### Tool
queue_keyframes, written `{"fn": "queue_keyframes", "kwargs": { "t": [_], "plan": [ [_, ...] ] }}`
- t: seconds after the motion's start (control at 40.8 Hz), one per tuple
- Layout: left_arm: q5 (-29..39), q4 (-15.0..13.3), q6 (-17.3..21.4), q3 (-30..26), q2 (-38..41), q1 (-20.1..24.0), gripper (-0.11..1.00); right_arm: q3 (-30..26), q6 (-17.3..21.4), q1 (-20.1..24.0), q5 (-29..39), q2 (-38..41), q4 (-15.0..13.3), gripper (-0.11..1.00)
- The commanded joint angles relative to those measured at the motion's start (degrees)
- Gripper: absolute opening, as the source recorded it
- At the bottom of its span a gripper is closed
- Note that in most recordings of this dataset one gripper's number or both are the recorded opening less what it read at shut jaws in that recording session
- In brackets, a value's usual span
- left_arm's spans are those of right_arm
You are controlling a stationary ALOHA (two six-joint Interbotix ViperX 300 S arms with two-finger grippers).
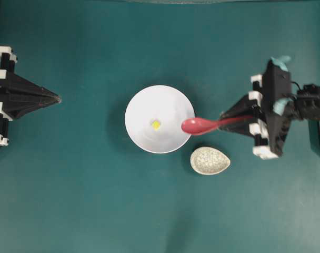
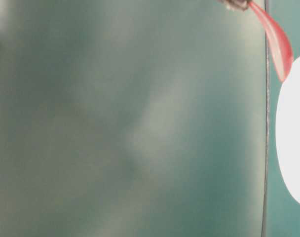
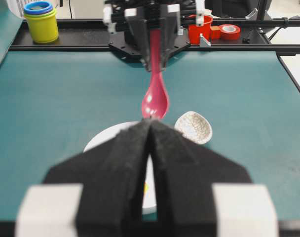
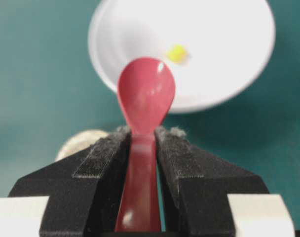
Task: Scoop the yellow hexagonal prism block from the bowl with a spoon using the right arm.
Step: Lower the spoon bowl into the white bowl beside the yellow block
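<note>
Inside the white bowl (image 1: 160, 119), near its centre, lay the block (image 1: 156, 125): tiny, bright yellow. The right gripper (image 4: 142, 143) was clamped on the glossy pink-red spoon (image 1: 201, 125), scoop over the bowl's rim. The left gripper's (image 3: 150, 129) fingers were pressed together.

In the table-level view almost everything is a blur; the bowl (image 2: 294, 133) is cut by the right edge and the spoon (image 2: 276, 42) by the top. In the left wrist view the left gripper (image 3: 150, 129) hides most of the bowl. The speckled rest (image 4: 80, 141) is clear of the right gripper (image 4: 142, 134).
</note>
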Motion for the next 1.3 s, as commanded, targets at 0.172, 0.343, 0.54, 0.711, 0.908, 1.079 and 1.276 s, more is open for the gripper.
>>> {"fn": "queue_keyframes", "kwargs": {
  "t": [0.172, 0.343, 0.54, 0.711, 0.908, 1.079, 1.276],
  "plan": [
    [-0.3, 0.2, 0.1, -1.2, 0.4, -0.1, -0.01, -9.7, -0.1, -4.9, 10.6, 6.1, -1.3, 0.24],
    [-0.3, 0.2, 0.0, -1.1, 0.4, 0.0, -0.01, -15.7, 0.0, -6.8, 18.2, 11.7, -2.8, 0.24],
    [0.2, 0.2, 0.0, -1.1, 0.4, -0.1, -0.01, -20.8, 0.0, -7.1, 23.3, 16.3, -5.3, 0.24],
    [0.1, 0.2, 0.1, -1.2, 0.4, -0.1, -0.01, -22.8, 0.1, -7.1, 23.8, 18.9, -6.3, 0.24],
    [0.2, 0.2, 0.1, -1.1, 0.4, -0.1, -0.01, -23.0, -0.2, -7.1, 23.6, 21.8, -6.7, 0.24],
    [0.1, 0.2, 0.1, -1.1, 0.4, -0.1, -0.01, -23.6, -0.3, -7.0, 22.8, 22.9, -6.7, 0.24],
    [0.1, 0.2, 0.1, -1.2, 0.4, 0.0, -0.01, -24.8, -0.4, -7.1, 21.2, 24.3, -6.7, 0.24]
  ]
}}
